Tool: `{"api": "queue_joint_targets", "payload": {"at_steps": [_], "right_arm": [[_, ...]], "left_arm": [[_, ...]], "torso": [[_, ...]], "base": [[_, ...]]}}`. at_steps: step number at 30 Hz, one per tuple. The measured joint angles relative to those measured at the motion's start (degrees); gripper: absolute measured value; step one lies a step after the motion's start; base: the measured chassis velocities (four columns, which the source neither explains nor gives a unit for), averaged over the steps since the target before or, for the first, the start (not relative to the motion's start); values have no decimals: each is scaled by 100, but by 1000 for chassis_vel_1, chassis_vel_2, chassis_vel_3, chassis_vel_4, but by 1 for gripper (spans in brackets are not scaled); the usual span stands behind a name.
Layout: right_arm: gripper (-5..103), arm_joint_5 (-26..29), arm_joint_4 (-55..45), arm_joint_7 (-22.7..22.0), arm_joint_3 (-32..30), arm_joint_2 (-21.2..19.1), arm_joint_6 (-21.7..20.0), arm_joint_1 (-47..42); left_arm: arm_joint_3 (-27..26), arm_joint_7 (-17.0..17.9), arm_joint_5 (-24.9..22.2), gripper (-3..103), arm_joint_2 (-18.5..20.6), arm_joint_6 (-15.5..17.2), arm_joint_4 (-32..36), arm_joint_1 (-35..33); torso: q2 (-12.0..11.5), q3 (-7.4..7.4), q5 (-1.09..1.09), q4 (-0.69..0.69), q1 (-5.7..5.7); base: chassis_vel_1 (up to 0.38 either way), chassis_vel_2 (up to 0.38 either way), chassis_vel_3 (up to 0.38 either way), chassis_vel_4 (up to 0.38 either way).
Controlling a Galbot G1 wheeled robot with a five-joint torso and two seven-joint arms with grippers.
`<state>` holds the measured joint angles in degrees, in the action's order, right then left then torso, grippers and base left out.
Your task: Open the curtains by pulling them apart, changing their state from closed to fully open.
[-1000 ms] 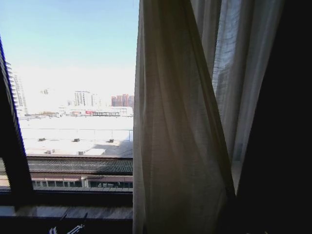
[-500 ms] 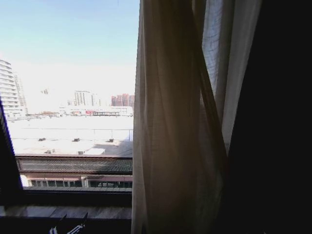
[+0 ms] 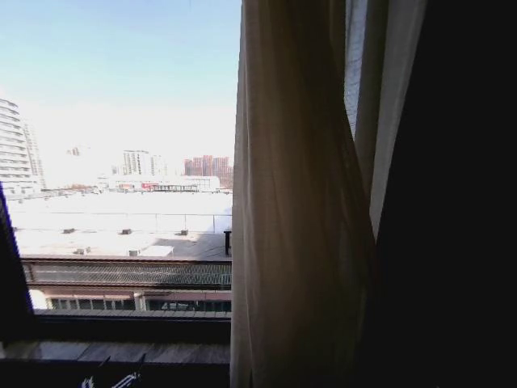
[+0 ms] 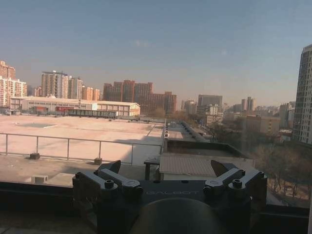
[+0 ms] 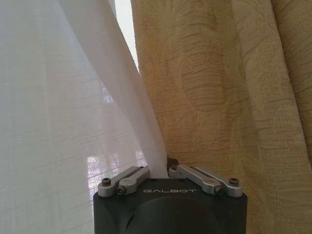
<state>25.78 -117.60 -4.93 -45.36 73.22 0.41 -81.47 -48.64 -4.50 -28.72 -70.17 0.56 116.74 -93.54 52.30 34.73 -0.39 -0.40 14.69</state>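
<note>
One panel of the curtains point(image 3: 299, 226) hangs bunched right of the middle in the head view, beige-tan and pleated, with its free edge next to the bare glass. In the right wrist view the same sheer white fabric point(image 5: 73, 122) runs down into my right gripper point(image 5: 165, 170), which is shut on a fold of it. My left gripper point(image 4: 165, 168) is open with nothing between its fingers. It faces the uncovered window and the rooftops outside. The other panel is out of view.
A heavy tan patterned drape point(image 5: 234, 97) hangs right behind the sheer fabric. A dark mass point(image 3: 452, 202) covers the head view's right side. The window sill point(image 3: 121, 352) runs along the bottom and a dark frame bar point(image 3: 12, 275) stands at the far left.
The panel's free edge has shifted a little to the right and its folds have drawn tighter, baring more glass. The dark bar at the left has slid further toward the picture's edge.
</note>
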Motion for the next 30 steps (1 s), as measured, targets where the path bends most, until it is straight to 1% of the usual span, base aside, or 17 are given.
{"api": "queue_joint_targets", "payload": {"at_steps": [2,3,5,6,7,9,10,15,16,19,20,21,25,26,27,28,30], "right_arm": [[-2,-10,-17,0,-7,3,2,-16],[2,-22,-33,1,-11,12,12,-38],[2,-34,-50,4,-12,24,30,-64],[13,-55,-99,13,-11,57,61,-119],[13,-55,-99,13,-11,57,61,-119],[24,-66,-195,18,12,102,64,-221],[24,-66,-195,18,12,102,64,-221],[46,-77,-295,18,34,107,23,-282],[46,-77,-295,18,34,107,23,-282],[56,-78,-362,9,26,106,-39,-354],[61,-93,-393,5,20,125,-51,-409],[73,-147,-451,1,19,181,-64,-516],[73,-264,-549,-4,37,289,-76,-702],[84,-308,-600,-11,49,337,-79,-766],[84,-308,-600,-11,49,337,-79,-766],[94,-374,-700,-40,78,406,-90,-873],[98,-455,-809,-85,111,475,-116,-974]], "left_arm": [[-1,0,1,100,-7,-1,10,-9],[-1,-1,3,100,-17,-2,24,-20],[-1,-2,5,100,-21,-4,34,-30],[-3,-4,6,100,-30,-9,52,-46],[-3,-4,6,100,-30,-9,52,-46],[-15,-5,7,100,-36,-19,81,-66],[-15,-5,7,100,-36,-19,81,-66],[-41,-5,7,100,-37,-21,139,-80],[-41,-5,7,100,-37,-21,139,-80],[-43,-5,7,100,-35,-21,162,-81],[-43,-6,6,100,-35,-20,165,-78],[-41,-5,5,100,-36,-16,167,-73],[-28,-5,1,100,-38,-9,168,-63],[-23,-5,-1,100,-42,-7,168,-59],[-23,-5,-1,100,-42,-7,168,-59],[-19,-5,-5,100,-45,-7,164,-51],[-16,-5,-7,100,-45,-6,150,-47]], "torso": [[0,0,0,0,0],[0,0,-1,0,0],[0,0,-1,0,0],[0,0,-1,0,0],[0,0,-1,0,0],[0,0,-1,-1,0],[0,0,-1,-1,0],[0,0,-1,0,0],[0,0,-1,0,0],[0,0,-1,0,0],[0,0,-1,1,0],[0,0,-1,1,0],[0,0,-1,-1,0],[0,0,-1,-1,0],[0,0,-1,-1,0],[1,0,-1,1,0],[1,0,-2,0,0]], "base": [[0,0,0,0],[0,0,0,0],[0,0,0,0],[0,0,0,0],[0,0,0,0],[0,0,0,0],[0,0,0,0],[0,0,0,0],[0,0,0,0],[0,0,0,0],[0,0,0,0],[0,0,0,0],[0,0,0,0],[0,0,0,0],[0,0,0,0],[0,0,0,0],[0,0,0,0]]}}
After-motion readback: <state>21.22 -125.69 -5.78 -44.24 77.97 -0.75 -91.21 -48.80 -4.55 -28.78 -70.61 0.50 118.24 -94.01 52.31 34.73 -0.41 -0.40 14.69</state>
